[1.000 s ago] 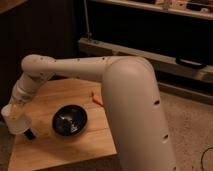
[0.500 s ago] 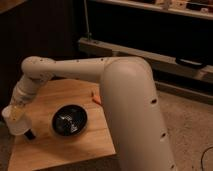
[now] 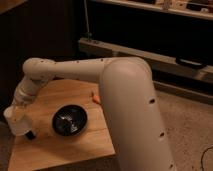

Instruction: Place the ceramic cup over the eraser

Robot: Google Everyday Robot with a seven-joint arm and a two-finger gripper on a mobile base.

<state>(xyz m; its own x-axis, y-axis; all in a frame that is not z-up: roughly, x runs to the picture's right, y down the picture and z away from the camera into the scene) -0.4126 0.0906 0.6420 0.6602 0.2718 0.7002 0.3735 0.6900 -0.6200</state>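
In the camera view, the black bowl [image 3: 69, 120] sits near the middle of the wooden tabletop [image 3: 75, 95] and serves as the landmark. Left of the bowl, at the tabletop's left edge, the arm reaches down and its end effector [image 3: 19, 111] is letting go of the ceramic cup [image 3: 18, 121], which is below the wrist, tilted a little. The cup is probably being released so it can come down over the target. The eraser [image 3: 30, 134] shows only as a dark end poking out just beside the cup's lower right edge, left of and slightly nearer than the bowl. It lies just below the end effector, largely hidden by the cup. An orange piece [image 3: 95, 98] lies behind the bowl, to its right.
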